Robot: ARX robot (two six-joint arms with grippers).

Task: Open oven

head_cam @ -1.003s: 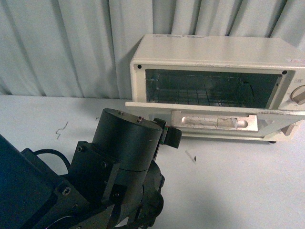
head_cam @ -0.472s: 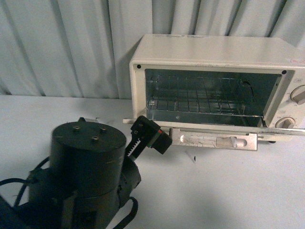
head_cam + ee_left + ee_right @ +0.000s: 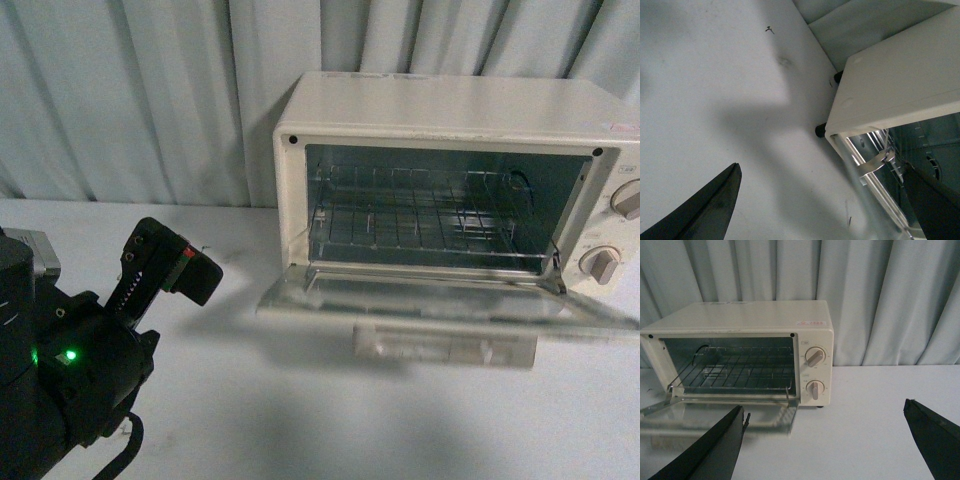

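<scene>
Toward the back right of the white tabletop (image 3: 300,420), against a pale pleated curtain (image 3: 150,100), stands the small cream-white boxy metal toaster oven (image 3: 450,105). Its drop-down glass door (image 3: 440,305) lies folded down nearly flat, the flat bar handle (image 3: 445,348) at its front edge and the wire rack (image 3: 415,215) exposed inside; two round knobs (image 3: 815,372) sit on its right panel. It looks light enough to slide if pulled hard, with a stiff hinged door and breakable glass; the bar handle is the sensible place to grip. Left gripper (image 3: 165,270) hovers well left of the door, jaws spread and empty. Right gripper (image 3: 825,445) faces the oven from a distance, jaws wide apart, holding nothing.
</scene>
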